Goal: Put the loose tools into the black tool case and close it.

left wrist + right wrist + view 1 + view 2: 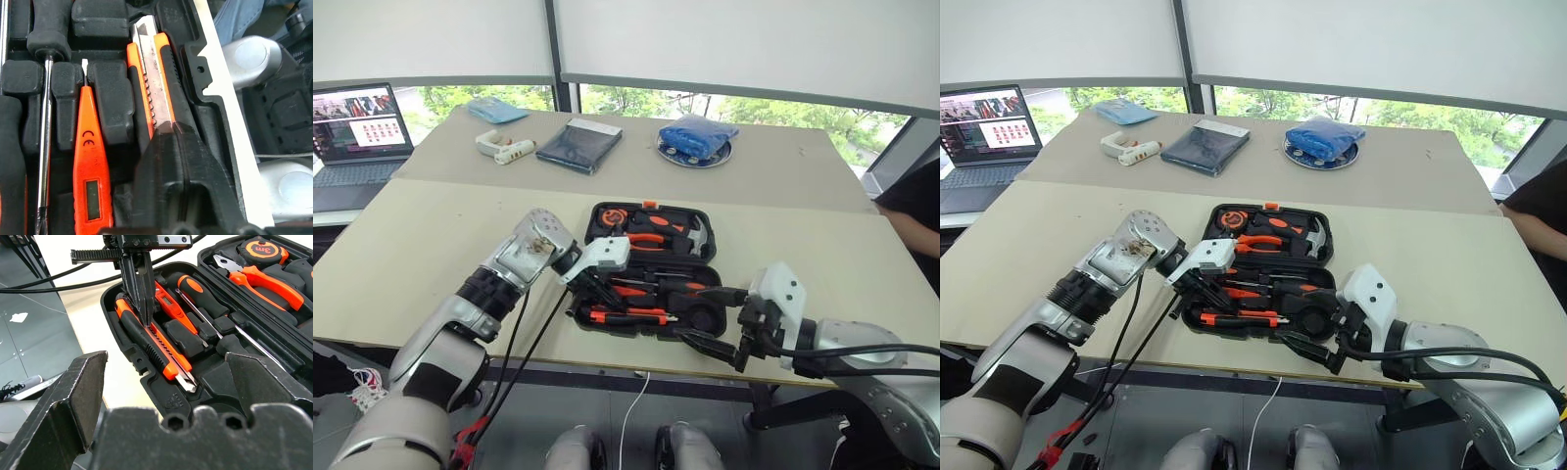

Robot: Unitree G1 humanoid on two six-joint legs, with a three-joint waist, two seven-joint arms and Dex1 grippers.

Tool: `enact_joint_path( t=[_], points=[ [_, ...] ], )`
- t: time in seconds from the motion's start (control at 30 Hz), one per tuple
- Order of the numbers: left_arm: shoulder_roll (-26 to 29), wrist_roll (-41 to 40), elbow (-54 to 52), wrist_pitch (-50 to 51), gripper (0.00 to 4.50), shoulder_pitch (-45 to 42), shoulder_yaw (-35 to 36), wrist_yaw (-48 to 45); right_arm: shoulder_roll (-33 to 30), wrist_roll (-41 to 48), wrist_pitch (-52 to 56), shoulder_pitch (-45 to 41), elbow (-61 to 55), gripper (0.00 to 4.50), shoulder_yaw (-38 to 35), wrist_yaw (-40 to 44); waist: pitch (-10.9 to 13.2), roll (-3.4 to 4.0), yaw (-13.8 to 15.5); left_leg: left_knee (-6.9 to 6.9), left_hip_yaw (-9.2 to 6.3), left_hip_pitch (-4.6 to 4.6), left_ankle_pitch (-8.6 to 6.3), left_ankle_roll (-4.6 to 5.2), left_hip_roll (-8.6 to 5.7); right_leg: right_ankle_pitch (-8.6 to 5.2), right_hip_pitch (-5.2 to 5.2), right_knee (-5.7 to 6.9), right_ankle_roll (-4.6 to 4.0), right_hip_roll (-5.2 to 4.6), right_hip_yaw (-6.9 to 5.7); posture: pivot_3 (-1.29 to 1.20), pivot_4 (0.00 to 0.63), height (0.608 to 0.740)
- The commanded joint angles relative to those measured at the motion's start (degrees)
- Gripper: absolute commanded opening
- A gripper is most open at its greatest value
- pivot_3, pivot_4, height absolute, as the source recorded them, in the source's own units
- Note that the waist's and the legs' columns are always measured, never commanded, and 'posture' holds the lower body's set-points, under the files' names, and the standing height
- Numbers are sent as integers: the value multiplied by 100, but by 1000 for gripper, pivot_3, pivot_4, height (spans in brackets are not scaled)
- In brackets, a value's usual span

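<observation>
The black tool case (651,269) lies open on the worktop (421,255), near its near edge. The left end effector (139,298), fingers pressed together, bears tip-down on the utility knife (156,345), probably seating it in its recess along the case's near-left side. The right end effector (710,318) waits spread wide at the case's near-right corner, likely ready to steady it.
</observation>
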Motion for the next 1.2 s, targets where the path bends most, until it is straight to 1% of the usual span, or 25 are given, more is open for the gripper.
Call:
enact_joint_path(
  t=[0.03,0.13,0.23,0.4,0.53,0.57,0.6,0.67,0.73,0.8,0.87,0.9,0.93,1.0,1.1,1.13,1.17,1.2],
  points=[
    [168,289,-330,-415,83,276,-248,-107,-31,67,-48,-21,-143,4500,-67,-5,0,0,-12,-1,0,1,0,0,0,0,0,0,-1,0,0,0,150,718],
    [271,682,-337,-956,83,494,-425,-91,-37,57,-47,14,-139,4500,-77,-12,-5,4,-28,-5,1,6,0,-1,1,0,1,-1,-2,2,4,0,150,718],
    [170,964,-109,-1269,83,602,-469,155,-108,-2,-48,84,-85,4500,-151,5,-18,11,-32,-13,1,22,0,-2,1,-2,11,-1,-7,3,5,0,150,718],
    [69,1056,36,-1426,83,637,-357,233,-237,-53,-100,210,27,4500,-295,60,-49,28,-2,-12,0,32,-5,6,0,-5,24,-1,8,-5,4,0,150,718],
    [8,1136,152,-1616,83,636,-261,428,-279,-88,-158,282,74,4500,-274,121,-90,43,-3,-12,-2,44,-7,11,0,-1,33,-1,10,-6,6,0,150,718],
    [2,1146,151,-1642,83,657,-250,445,-289,-119,-175,295,100,4500,-257,132,-99,49,-3,-12,-3,48,-26,42,0,-1,35,-1,10,-7,7,0,150,718],
    [6,1167,133,-1694,83,689,-253,452,-300,-158,-188,306,129,4500,-245,138,-106,55,-3,-12,-3,49,-31,51,0,-1,36,0,10,-7,7,0,150,718],
    [21,1287,117,-1967,83,804,-310,561,-315,-291,-191,307,228,4500,-230,99,-121,59,-3,-12,-3,50,-32,53,0,-1,38,0,10,-9,9,0,150,718],
    [31,1650,279,-2584,83,891,-433,979,-295,-477,-193,254,377,4500,-238,-30,-135,58,8,-12,-3,53,-33,53,0,-1,43,0,10,-11,8,0,150,718],
    [-49,1644,300,-2529,83,961,-367,1085,-281,-592,-197,204,506,4500,-289,-93,-153,70,36,-12,-5,68,-35,56,0,-1,63,-4,10,-16,5,0,150,718],
    [-137,1534,274,-2337,83,941,-186,1197,-330,-662,-214,182,614,4500,-352,-53,-156,75,58,-16,-6,111,-42,67,0,-10,112,-24,-4,-24,2,0,150,718],
    [-126,1466,240,-2332,83,910,-73,1222,-386,-676,-223,172,663,4500,-394,10,-157,76,69,-18,-11,125,-51,62,0,-19,112,-31,-16,-30,2,0,150,718],
    [-97,1362,169,-2256,83,881,42,1185,-444,-684,-232,160,712,4500,-439,88,-157,76,78,-19,-12,131,-61,45,0,-18,113,-38,-13,-57,3,0,150,718],
    [-25,832,-153,-1736,83,824,421,879,-627,-710,-274,128,869,4500,-544,312,-156,76,78,-21,-12,122,-69,30,0,-11,111,-50,-1,-65,2,0,150,718],
    [93,-266,-679,-368,83,612,1127,383,-932,-824,-372,49,1273,4500,-643,627,-141,58,17,-19,-10,86,-59,42,-1,-5,102,-48,8,-59,0,0,150,718],
    [204,-658,-799,99,316,493,1413,213,-1057,-904,-422,-16,1509,4500,-639,733,-135,48,-12,-16,-11,61,-28,85,-2,9,75,-37,24,-53,1,0,150,718],
    [334,-950,-886,418,586,404,1646,76,-1157,-966,-433,-103,1757,4500,-619,809,-133,46,-25,-16,-9,34,-23,77,-3,17,37,-28,35,-48,2,0,150,718],
    [441,-1156,-949,617,658,358,1822,-15,-1224,-1040,-459,-196,1982,4500,-575,855,-132,45,-31,-14,-7,9,10,26,-5,20,13,-21,34,-27,4,0,150,718]
  ],
)
